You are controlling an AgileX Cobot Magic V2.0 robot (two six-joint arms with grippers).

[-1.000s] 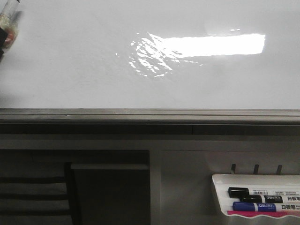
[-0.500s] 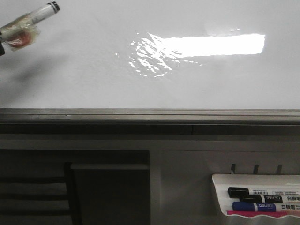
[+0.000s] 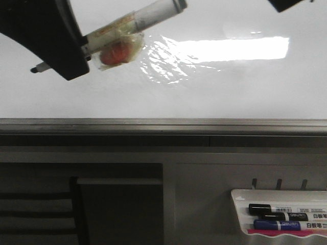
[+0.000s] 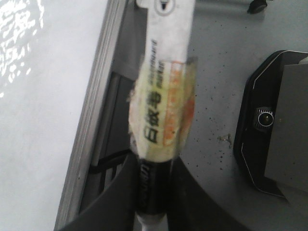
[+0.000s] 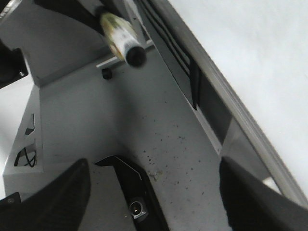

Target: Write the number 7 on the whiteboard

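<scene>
Now well in over the whiteboard (image 3: 163, 92) from its left edge: left claw (image 4: 149, 202), far deeper into the front view than half a second ago, when only the marker's end showed at the upper left corner. Pinching a taped marker (image 3: 134, 24) between both fingers, barrel slanting up toward the glare patch (image 3: 230, 48), rear end high and toward the board's middle. Entered too since then, at the upper right corner: a dark part of the right arm (image 3: 286, 4). Right claw (image 5: 154, 192) spread wide, holding nothing, looking down past the board's grey rail.

No number 7 anywhere on the board; surface bare of ink. Writing not begun, judging by that. Cap already off the marker, so no uncapping needed, with the right arm probably closing in for the rear end. Spare markers (image 3: 278, 217) untouched in the tray (image 3: 240, 204) below the board's lower right corner.
</scene>
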